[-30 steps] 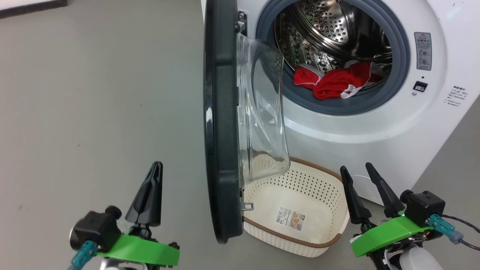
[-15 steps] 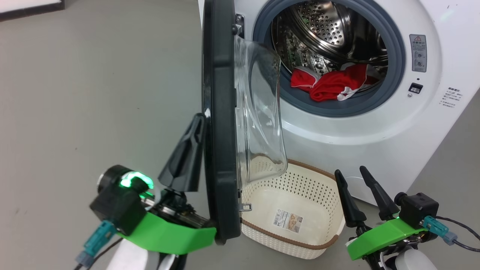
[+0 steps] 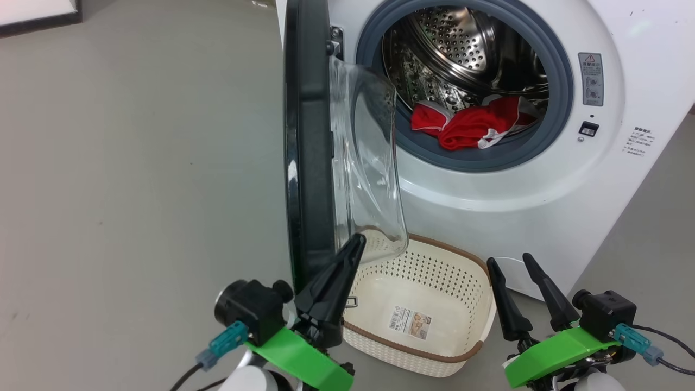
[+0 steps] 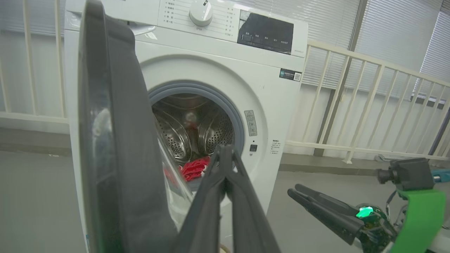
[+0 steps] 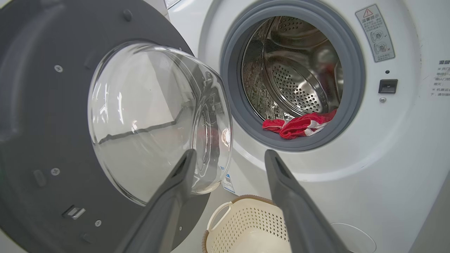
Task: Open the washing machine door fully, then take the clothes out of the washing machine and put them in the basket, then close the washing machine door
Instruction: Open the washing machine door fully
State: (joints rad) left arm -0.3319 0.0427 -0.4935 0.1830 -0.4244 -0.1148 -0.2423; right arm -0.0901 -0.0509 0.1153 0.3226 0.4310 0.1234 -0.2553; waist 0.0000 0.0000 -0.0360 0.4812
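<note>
The white washing machine point(image 3: 543, 179) stands open, its steel drum holding red clothes point(image 3: 467, 127) with white trim at the seal's lower edge. The washing machine door point(image 3: 307, 163) stands edge-on, its black rim towards me and the clear glass bowl point(image 3: 369, 163) bulging right. My left gripper point(image 3: 357, 241) is shut and empty, its tip just below the bowl on the door's inner side; whether it touches is unclear. The cream basket point(image 3: 434, 260) sits on the floor under the door. To the basket's right, my right gripper point(image 3: 509, 262) is open and empty. The right wrist view shows clothes point(image 5: 299, 124) ahead.
Grey floor point(image 3: 136, 163) spreads wide to the door's left. A white railing point(image 4: 369, 105) runs behind and to the right of the machine. The basket holds only a paper label point(image 3: 410, 321). A warning sticker point(image 3: 591, 79) and latch slot point(image 3: 588, 128) sit right of the drum opening.
My left gripper has come from the door's outer side down and right, to the inner side by the bowl's bottom. The head camera has shifted slightly. The right gripper has barely moved.
</note>
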